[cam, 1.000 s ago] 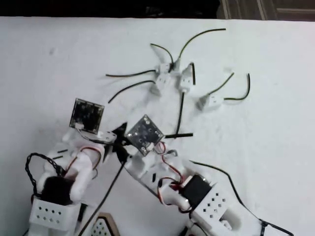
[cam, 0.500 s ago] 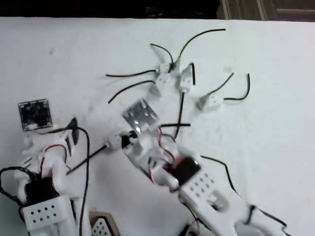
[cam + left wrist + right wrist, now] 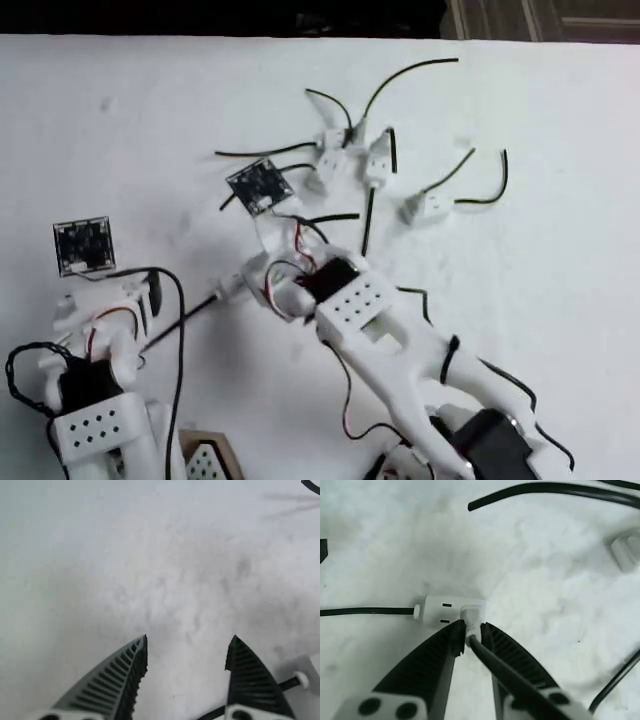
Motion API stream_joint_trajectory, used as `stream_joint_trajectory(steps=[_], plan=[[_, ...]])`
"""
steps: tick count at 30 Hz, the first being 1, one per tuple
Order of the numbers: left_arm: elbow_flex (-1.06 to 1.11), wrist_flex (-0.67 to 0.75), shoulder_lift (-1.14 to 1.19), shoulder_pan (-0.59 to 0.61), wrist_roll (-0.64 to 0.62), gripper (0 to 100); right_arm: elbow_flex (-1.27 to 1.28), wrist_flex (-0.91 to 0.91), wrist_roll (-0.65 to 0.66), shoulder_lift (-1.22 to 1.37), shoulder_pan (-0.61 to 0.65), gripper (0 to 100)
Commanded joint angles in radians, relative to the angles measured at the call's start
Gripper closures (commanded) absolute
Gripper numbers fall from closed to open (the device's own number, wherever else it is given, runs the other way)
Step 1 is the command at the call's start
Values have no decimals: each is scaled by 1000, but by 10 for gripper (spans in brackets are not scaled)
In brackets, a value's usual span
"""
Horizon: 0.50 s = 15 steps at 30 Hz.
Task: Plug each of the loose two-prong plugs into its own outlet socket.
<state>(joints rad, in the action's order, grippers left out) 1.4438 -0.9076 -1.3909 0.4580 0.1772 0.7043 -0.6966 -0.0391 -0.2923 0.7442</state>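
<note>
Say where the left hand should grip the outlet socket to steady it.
Probably grip the outlet socket across its narrow white body at the cable end, coming from the side opposite the right hand, which holds the plug at its other end.

Our left arm (image 3: 97,425): white printed shell, dotted vent grid, black servo, thin red wires, thick black cable loop.
Our right arm (image 3: 390,340): matching white shell and vent grid, black servos, red and black wiring.
Left circuit board (image 3: 83,245) and right circuit board (image 3: 259,186): square, dark.
Left pincer (image 3: 187,647): black, ribbed, tapering fingers.
Right pincer (image 3: 471,628): black fingers on a white base with dark round screw holes.
</note>
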Motion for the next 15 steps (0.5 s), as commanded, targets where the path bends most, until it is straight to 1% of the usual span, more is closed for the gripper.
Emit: stream_joint_trajectory(steps=[1,6,9,15], plan=[[2,29,-13,2,8,740,-68,1,-6,28,-18,982],[3,29,-13,4,8,740,-91,-5,-8,81,-22,982],[3,29,-13,4,8,740,-91,-7,-35,84,-19,982],[3,29,-13,4,8,740,-94,-16,-32,93,-19,982]])
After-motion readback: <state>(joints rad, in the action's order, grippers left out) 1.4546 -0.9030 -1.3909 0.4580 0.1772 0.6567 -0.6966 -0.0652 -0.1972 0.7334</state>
